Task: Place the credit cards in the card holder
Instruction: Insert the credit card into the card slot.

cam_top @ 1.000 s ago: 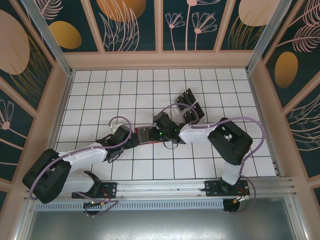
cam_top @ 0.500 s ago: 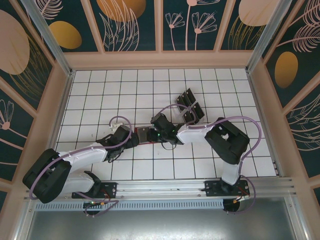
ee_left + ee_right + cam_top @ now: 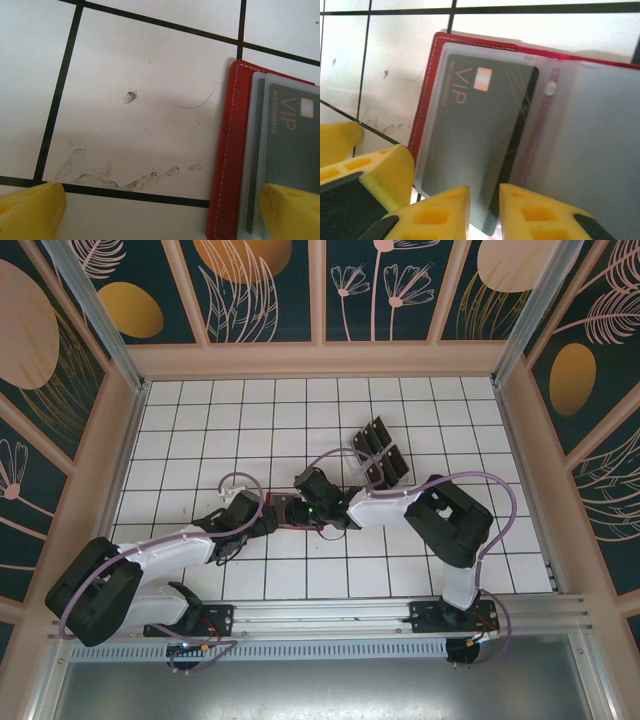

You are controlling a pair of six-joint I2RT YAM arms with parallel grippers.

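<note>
The wallet (image 3: 288,512) lies open on the tabletop (image 3: 200,430) between the two arms, with a black VIP card (image 3: 475,135) partly in its clear sleeve (image 3: 432,165). The right pincer (image 3: 484,197) is narrow, its tips over the card's near end, though I cannot tell whether it grips. The left pincer (image 3: 160,210) gapes wide, one finger (image 3: 292,210) over the wallet's edge, and more cards (image 3: 380,452) lie farther back.

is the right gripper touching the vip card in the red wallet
Cannot tell. In the right wrist view the VIP card ends in the narrow gap between the fingertips of the right gripper, but contact is not plain.
</note>
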